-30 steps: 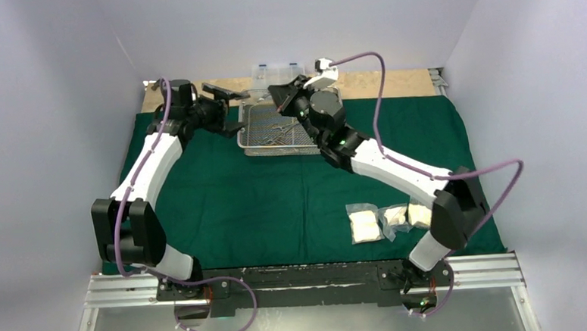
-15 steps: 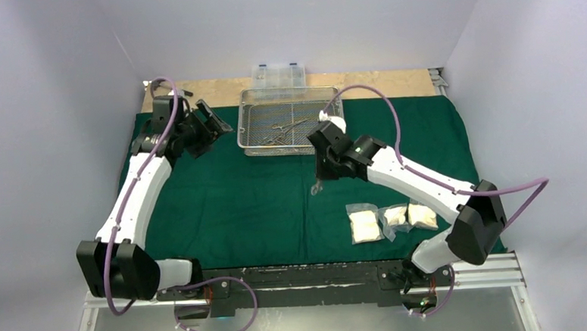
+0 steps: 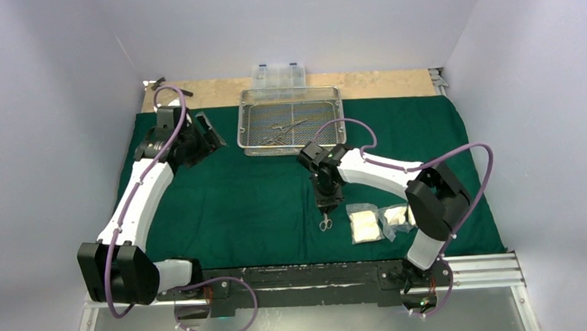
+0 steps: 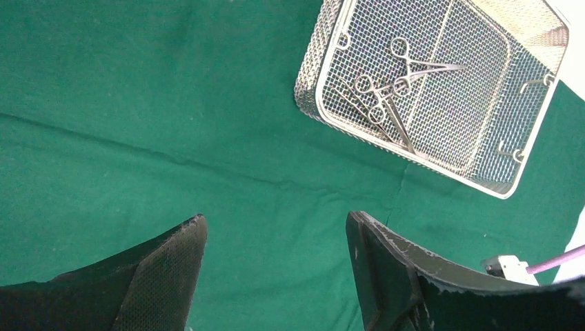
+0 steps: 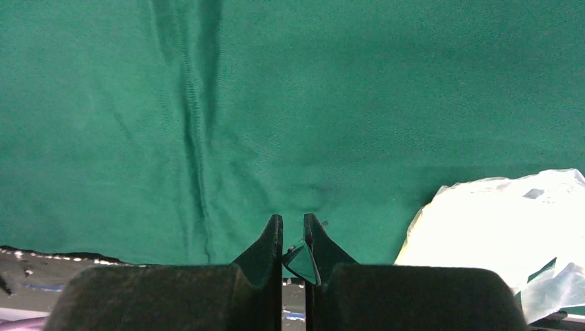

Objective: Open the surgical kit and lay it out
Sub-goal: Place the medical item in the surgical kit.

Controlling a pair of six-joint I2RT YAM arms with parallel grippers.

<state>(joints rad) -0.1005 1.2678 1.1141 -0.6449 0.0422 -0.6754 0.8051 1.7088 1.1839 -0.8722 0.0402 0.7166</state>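
laying out: right gripper [image 3: 327, 207] clamped on small steel scissors-like instrument [image 3: 325, 224] low over dark green cloth wrap [image 3: 232, 207], next just set down and release; left gripper [image 4: 276, 217] open, empty

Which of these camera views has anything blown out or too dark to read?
Right wrist view: the gauze packet is blown out to plain white; the scissors-like instrument pinched in the right tool is a dim glint in shadow. Left wrist view: the wire-mesh tray is sharp, washed out only at one corner. Top view: soft, even light.
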